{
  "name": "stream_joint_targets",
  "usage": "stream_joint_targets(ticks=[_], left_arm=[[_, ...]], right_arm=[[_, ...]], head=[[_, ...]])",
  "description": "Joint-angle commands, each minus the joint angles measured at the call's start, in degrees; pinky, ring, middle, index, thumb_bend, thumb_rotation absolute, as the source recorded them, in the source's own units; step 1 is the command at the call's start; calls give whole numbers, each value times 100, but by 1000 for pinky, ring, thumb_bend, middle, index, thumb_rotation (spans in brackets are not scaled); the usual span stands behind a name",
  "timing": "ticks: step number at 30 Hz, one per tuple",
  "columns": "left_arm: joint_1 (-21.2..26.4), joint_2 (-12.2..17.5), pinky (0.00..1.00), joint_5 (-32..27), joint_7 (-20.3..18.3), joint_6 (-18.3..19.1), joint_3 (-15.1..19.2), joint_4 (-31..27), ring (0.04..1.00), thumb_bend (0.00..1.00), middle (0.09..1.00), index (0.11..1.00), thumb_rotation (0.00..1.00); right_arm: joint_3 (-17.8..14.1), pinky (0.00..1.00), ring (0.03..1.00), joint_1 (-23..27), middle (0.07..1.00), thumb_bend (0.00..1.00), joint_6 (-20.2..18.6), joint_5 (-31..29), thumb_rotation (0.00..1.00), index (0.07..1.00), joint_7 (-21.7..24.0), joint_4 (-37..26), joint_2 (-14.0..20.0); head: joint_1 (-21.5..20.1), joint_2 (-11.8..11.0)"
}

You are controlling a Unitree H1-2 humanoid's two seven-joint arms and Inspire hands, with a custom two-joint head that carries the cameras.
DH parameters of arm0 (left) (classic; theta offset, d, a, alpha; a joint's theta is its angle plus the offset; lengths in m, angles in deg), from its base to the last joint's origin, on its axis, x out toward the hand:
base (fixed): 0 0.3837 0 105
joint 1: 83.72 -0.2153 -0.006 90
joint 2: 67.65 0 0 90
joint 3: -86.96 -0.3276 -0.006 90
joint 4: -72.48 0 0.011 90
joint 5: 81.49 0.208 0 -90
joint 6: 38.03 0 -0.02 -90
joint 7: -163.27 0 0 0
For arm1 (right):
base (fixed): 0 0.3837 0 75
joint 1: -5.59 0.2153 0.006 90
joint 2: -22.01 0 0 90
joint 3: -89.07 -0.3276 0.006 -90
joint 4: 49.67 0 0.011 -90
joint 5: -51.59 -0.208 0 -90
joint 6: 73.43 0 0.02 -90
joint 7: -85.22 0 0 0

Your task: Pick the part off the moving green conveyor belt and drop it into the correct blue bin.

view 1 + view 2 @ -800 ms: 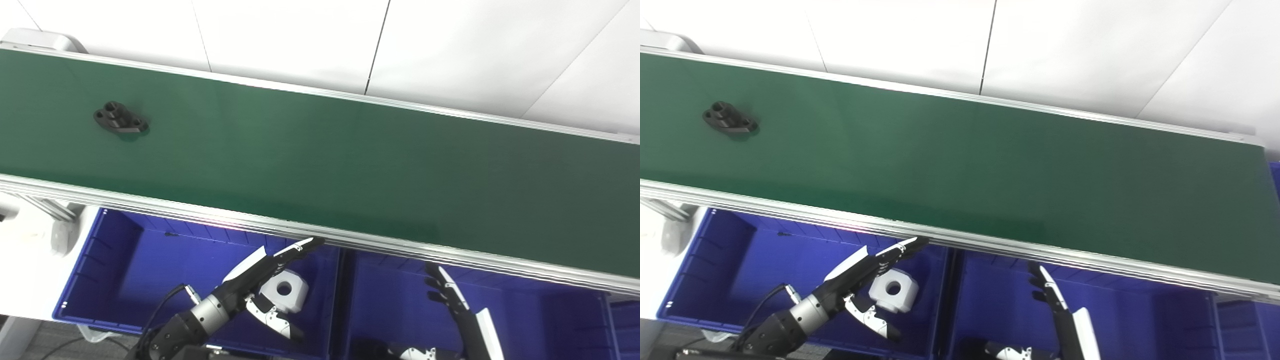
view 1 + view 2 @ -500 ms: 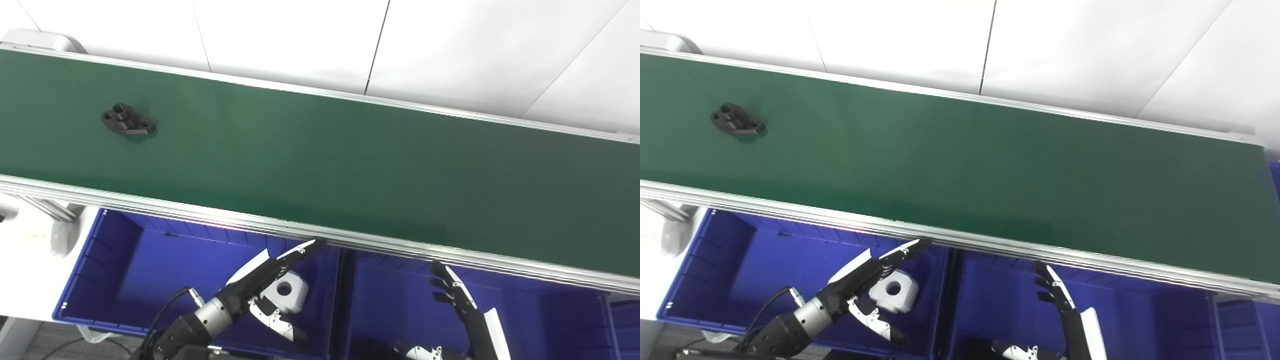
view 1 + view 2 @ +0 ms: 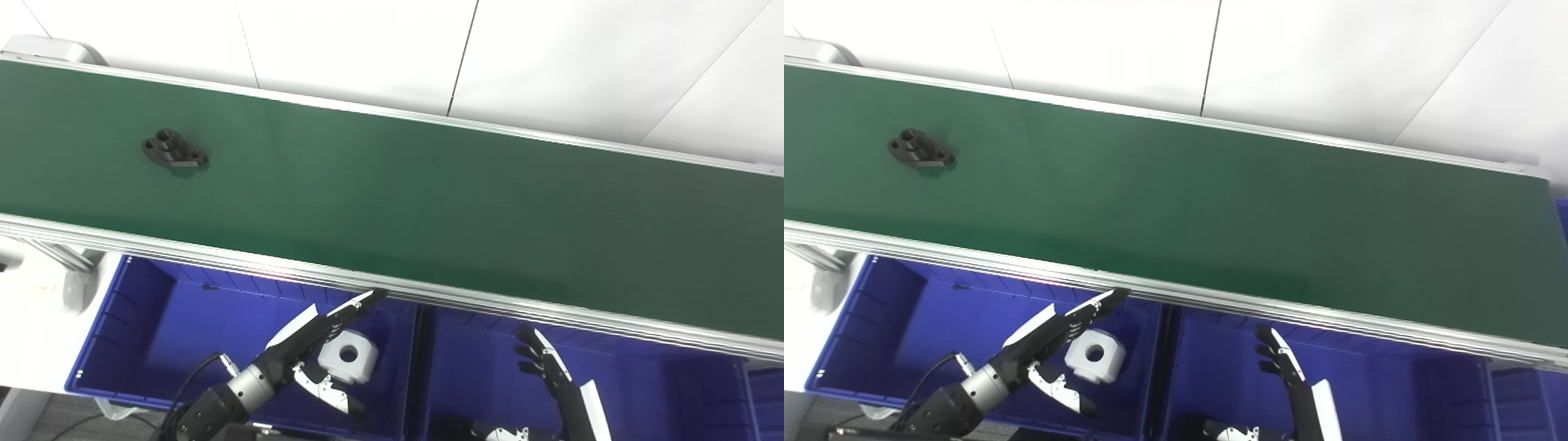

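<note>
A small black part [image 3: 175, 149] with round holes lies on the green conveyor belt [image 3: 429, 196] towards its left end. My left hand [image 3: 309, 340] hovers open over the left blue bin [image 3: 147, 331], below the belt's near rail, fingers stretched towards the rail. My right hand [image 3: 551, 376] stands open over the right blue bin [image 3: 674, 392], fingers pointing up. Both hands hold nothing and are far from the black part.
A white block [image 3: 349, 355] with a round hole rests in the left bin, just beside my left hand. The belt's aluminium rail [image 3: 490, 303] runs between the bins and the belt. A white wall stands behind the belt.
The black part has travelled to the right along the belt. My left hand has sunk slightly and shifted left; my right hand has shifted a little left.
</note>
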Motion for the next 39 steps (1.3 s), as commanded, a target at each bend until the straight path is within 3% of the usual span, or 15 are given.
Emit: stream_joint_targets(ticks=[1, 6, 12, 19, 24, 27, 28, 30, 32, 36, 39], left_arm=[[-4, 66, 958, -54, 139, -224, 66, -62, 972, 875, 979, 934, 254], [-11, 56, 945, -116, 145, -224, 151, -24, 973, 876, 979, 933, 254], [-8, 24, 882, 4, 559, -224, 129, 19, 928, 883, 948, 909, 229], [16, 83, 891, -24, 537, -224, 58, 40, 933, 872, 947, 904, 216], [92, 171, 887, 178, 839, -224, -190, 78, 930, 872, 947, 904, 245], [129, 180, 890, 204, 969, -224, -351, 92, 927, 874, 943, 897, 246], [144, 187, 889, 210, 1018, -224, -405, 103, 925, 874, 940, 894, 247], [191, 175, 882, 230, 1121, -224, -527, 143, 919, 873, 936, 890, 245], [230, 158, 859, 247, 1249, -224, -632, 189, 904, 874, 925, 881, 235], [323, 164, 810, 319, 1530, -224, -865, 287, 872, 884, 909, 867, 217], [381, 163, 798, 341, 1665, -224, -990, 337, 862, 891, 903, 861, 214]], right_arm=[[18, 700, 801, -8, 864, 922, 256, 28, 185, 888, -81, -96, -38], [64, 760, 847, 15, 881, 913, 240, 107, 210, 890, -80, -35, -82], [78, 754, 835, 65, 875, 920, 342, 209, 223, 888, -149, 101, -105], [99, 768, 835, 138, 869, 914, 450, 105, 192, 891, -151, 227, -69], [77, 764, 839, 129, 875, 916, 452, 93, 193, 890, -189, 208, -38], [96, 740, 831, 151, 876, 917, 472, -50, 172, 892, -214, 245, 54], [107, 739, 831, 156, 876, 917, 475, -98, 165, 893, -221, 254, 82], [59, 745, 837, 149, 884, 915, 461, -183, 159, 902, -157, 278, 125], [35, 770, 856, 146, 897, 912, 455, -232, 169, 915, -124, 306, 171], [180, 826, 884, 275, 911, 908, 476, -189, 201, 939, -427, 532, 389], [443, 796, 889, 440, 923, 914, 478, -225, 199, 938, -826, 738, 629]], head=[[15, -33], [19, -222], [60, -481], [156, -478], [416, -460], [976, -561], [976, -561], [1494, -748], [1642, -815], [2110, -1014], [2330, -1099]])
